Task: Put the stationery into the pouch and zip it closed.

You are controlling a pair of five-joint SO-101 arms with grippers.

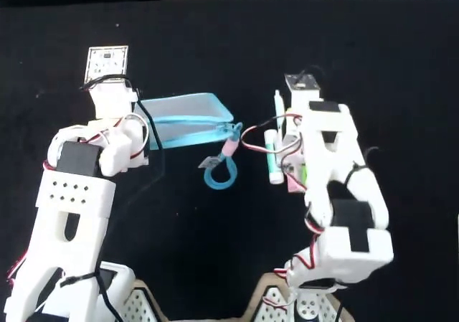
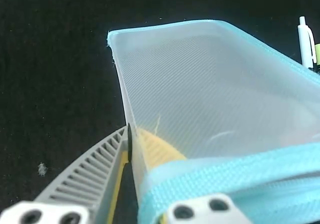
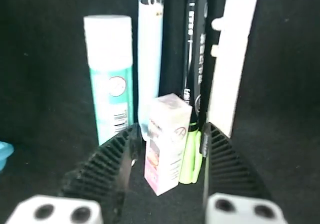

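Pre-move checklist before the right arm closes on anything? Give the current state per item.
1. Left pincer clamped on the pouch edge: ok.
2. Right pincer open: ok.
3. Small pink box between the right fingers: ok.
4. Only one item in that gap: not ok, the green-tipped marker end sits there beside the box.
5. Glue stick outside the gap: ok.
6. Pouch mouth unzipped enough to take items: ok.
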